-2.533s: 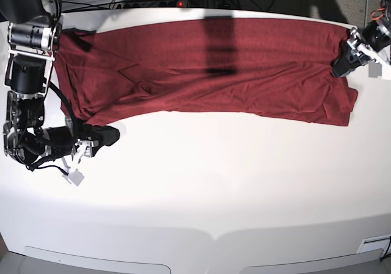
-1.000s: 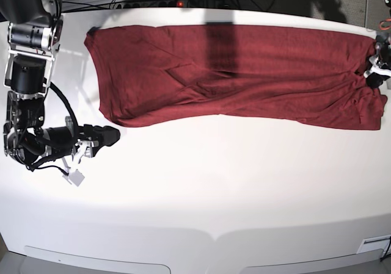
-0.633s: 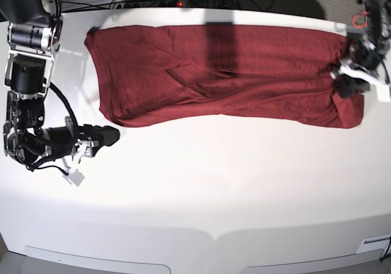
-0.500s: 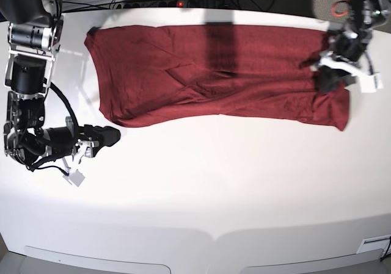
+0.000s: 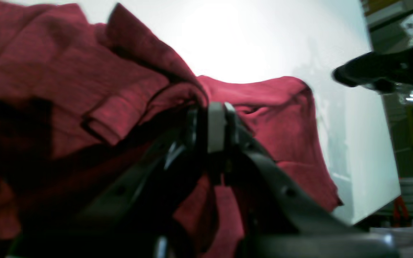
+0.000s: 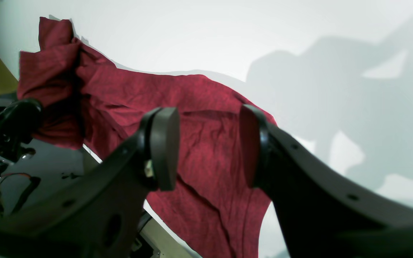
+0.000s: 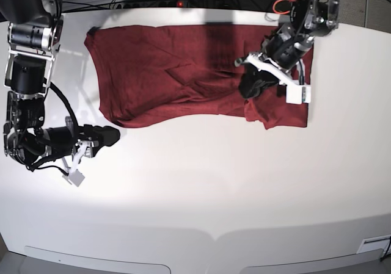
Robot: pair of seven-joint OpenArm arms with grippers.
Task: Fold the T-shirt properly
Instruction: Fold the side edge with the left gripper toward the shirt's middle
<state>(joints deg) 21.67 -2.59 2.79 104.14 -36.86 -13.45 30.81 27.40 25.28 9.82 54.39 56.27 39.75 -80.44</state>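
White tabletop (image 7: 214, 182) | T-shirt (image 7: 165, 72) spread along far edge, one end doubled over | left gripper (image 5: 212, 122) jaws pinching that raised end (cloth bunched around them) | right gripper (image 6: 206, 147) jaws spread, raised beside the other end

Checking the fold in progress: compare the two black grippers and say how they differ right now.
The left gripper is shut on the dark red long-sleeved T-shirt, carrying its edge over the cloth; the right gripper is open and holds nothing. The left sits above the shirt, the right over bare white table beside it. Both are black.
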